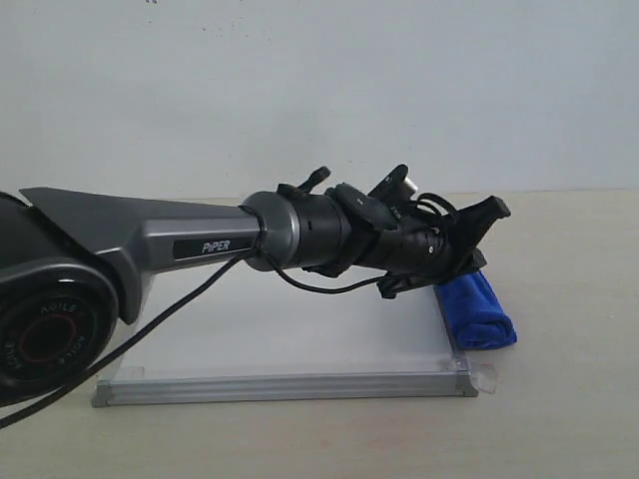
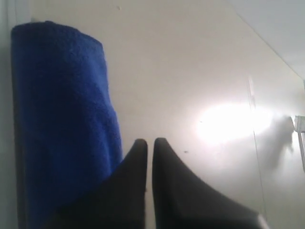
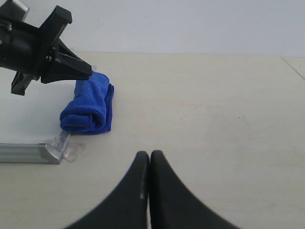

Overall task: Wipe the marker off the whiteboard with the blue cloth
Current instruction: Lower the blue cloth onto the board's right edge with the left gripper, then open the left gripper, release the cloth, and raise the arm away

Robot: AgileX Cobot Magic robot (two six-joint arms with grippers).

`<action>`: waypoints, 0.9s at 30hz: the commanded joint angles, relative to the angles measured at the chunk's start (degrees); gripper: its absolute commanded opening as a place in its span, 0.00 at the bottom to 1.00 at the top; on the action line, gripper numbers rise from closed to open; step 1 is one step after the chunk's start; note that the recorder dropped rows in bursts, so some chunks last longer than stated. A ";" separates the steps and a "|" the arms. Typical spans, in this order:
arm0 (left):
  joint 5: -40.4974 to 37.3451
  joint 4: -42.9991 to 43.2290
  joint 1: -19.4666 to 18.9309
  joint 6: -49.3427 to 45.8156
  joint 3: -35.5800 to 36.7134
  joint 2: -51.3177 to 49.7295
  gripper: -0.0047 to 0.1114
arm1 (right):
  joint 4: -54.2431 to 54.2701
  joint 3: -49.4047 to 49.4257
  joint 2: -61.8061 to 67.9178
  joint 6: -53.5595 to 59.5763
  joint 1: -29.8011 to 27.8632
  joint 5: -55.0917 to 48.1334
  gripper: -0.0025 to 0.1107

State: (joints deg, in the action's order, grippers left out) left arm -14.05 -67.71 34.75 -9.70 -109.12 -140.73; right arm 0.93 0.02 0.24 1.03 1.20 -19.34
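1. Cable (image 1: 190,297), black and slack, is seen hanging from the left arm (image 1: 180,235). The arm is stretched across the whiteboard (image 1: 300,334) from the counter's left side, and in the exterior view much of the board's far part is hidden by it.
2. The whiteboard is laid flat on the beige counter (image 1: 569,419), with one run of its silver frame (image 1: 290,386) turned toward the near edge. A clear tape tab (image 1: 486,378) is stuck at the board's near right corner.
3. A plain pale wall (image 1: 319,90) is met by the counter's far edge.
4. The blue cloth (image 1: 477,311) is seen rolled up on the counter, just beside the board's right frame and parallel to it, well short of the far edge.
5. The left jaws are held almost pressed together, with a thin slit between the fingers (image 2: 136,191), and nothing is pinched. They are placed over the cloth's far end; whether the cloth is touched cannot be told.
6. The right jaws are pressed together and empty. They are held over bare counter on its right-hand side, well apart from the cloth.
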 commanded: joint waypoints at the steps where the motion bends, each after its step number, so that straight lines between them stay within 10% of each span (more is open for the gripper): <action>1: 1.70 -0.32 0.32 1.80 -0.25 -2.11 0.07 | -0.07 -0.02 -0.24 0.19 -0.33 0.21 0.02; 18: -4.07 -0.75 0.38 -5.69 -0.25 1.35 0.07 | -0.07 -0.02 -0.24 0.19 -0.33 0.21 0.02; 27: -15.78 13.66 0.38 -8.50 -0.25 10.74 0.07 | -0.07 -0.02 -0.24 0.19 -0.33 0.21 0.02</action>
State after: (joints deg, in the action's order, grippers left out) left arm -25.34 -59.14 34.75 -15.86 -109.21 -132.87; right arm 0.93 0.02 0.24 1.03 1.20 -19.34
